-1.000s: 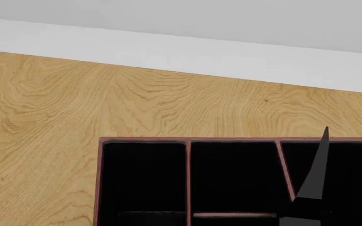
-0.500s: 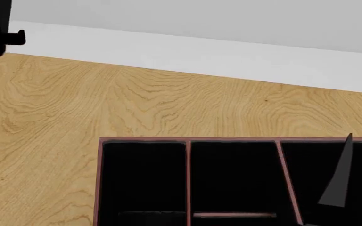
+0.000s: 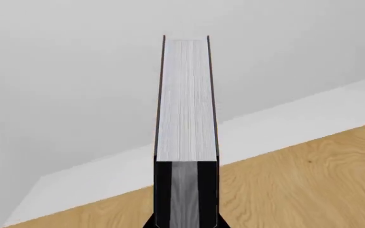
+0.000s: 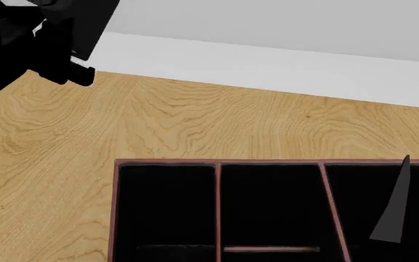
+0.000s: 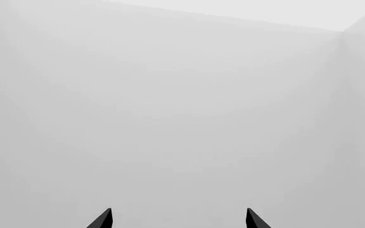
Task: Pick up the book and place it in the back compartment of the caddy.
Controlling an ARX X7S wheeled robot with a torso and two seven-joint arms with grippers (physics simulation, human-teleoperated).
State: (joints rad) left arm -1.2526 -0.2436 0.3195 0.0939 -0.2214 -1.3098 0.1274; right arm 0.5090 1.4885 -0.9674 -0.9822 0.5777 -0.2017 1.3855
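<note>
Wood floor (image 4: 122, 125), white wall (image 4: 282, 22), caddy (image 4: 217, 207).

Place: a bare simulated room, no kind of home or shop can be told.
Floor or tabletop: light oak-grain wooden surface (image 4: 195, 125) filling the middle of the head view.
Wall: plain pale grey wall (image 4: 304, 22) across the top, a white band (image 4: 268, 68) along its foot.
Furnishing: black pink-walled divided tray (image 4: 217, 207) at lower right.

The book (image 3: 187, 102) shows white-grey, finely lined pages between dark covers; the caddy (image 4: 217, 202) is black inside with pinkish-brown walls; the table (image 4: 195, 120) is grained light wood.
</note>
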